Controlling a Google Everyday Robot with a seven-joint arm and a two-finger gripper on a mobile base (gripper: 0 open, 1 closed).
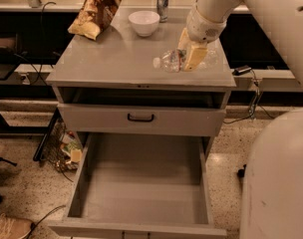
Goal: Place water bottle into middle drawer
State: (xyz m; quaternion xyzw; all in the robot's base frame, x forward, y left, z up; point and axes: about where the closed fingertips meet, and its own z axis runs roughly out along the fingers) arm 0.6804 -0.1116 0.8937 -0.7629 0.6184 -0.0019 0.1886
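The gripper [190, 59] hung low over the right part of the table [111, 59], at the end of the white arm [226, 4] that reached in from the upper right. It stood at the water bottle [169, 61], which was on its side with its white cap pointing away to the gripper's left. The clear body ran in under the gripper. Whether the gripper was spread or pinching the bottle could not be told. Any label band on the bottle was too blurred to read.

Beyond the gripper, toward the back edge, stood a slim silver can [162, 1], its print illegible. A white bowl [144, 21] sat just left of the can. Far to the gripper's left lay a crumpled brown-and-yellow chip bag [96, 11]; no brand name could be made out.

Below the gripper, the upper drawer front [141, 119] carried a black curved handle and was pulled out only slightly. Further down, the middle drawer [141, 183] stood pulled far out, its bare grey floor showing. The robot's white body [278, 183] filled the lower right.
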